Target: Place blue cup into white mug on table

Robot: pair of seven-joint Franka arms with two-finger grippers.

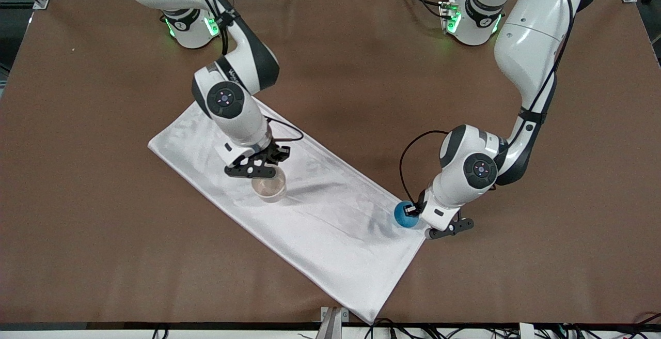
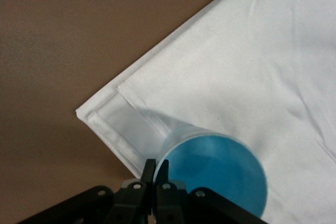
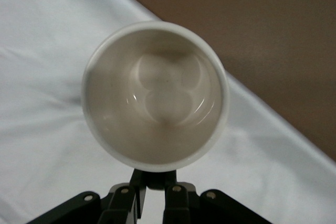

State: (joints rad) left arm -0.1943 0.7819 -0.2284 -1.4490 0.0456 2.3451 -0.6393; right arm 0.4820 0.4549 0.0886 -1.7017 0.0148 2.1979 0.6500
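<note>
On the bench you see the white cloth. On it stands the white mug, the right hand pinching its handle. The left hand pinches the rim of the blue cup at the cloth's corner. The cup looks light, stiff and smooth, so a rim grip suits it.

High front camera; wrist cameras close over cloth.
</note>
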